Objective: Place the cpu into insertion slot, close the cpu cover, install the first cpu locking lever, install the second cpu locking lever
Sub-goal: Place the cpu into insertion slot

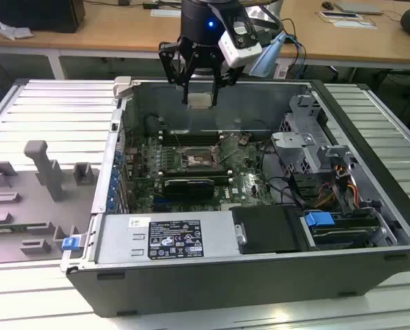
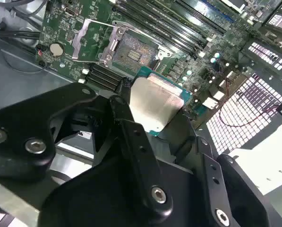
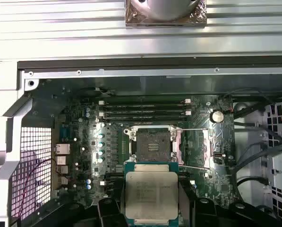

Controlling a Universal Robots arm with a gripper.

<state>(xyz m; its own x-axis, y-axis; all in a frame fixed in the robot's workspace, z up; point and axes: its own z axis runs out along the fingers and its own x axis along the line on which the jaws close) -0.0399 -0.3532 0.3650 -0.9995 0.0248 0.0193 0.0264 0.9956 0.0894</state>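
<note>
My gripper (image 1: pixel 200 100) hangs above the open computer case, shut on the cpu (image 1: pixel 200 102), a flat square chip with a pale metal top. Both wrist views show the cpu (image 2: pixel 155 101) (image 3: pixel 151 194) held level between the black fingers (image 2: pixel 126 120), well above the board. The insertion slot (image 1: pixel 203 159) (image 2: pixel 131 52) (image 3: pixel 152 144) lies bare below, dark with a silver rim. The cpu cover (image 2: pixel 78 45) (image 1: pixel 233 146) is flipped open, standing beside the slot. In the first wrist view the chip sits just short of the slot, not over it.
Long memory slots (image 3: pixel 143 109) run beside the socket. A black expansion card (image 1: pixel 189 185) lies in front of it, with the power supply (image 1: pixel 163 237) nearer. A drive cage (image 1: pixel 308 148) and cables fill the exterior view's right. Grey fixtures (image 1: pixel 47 172) stand outside the case wall.
</note>
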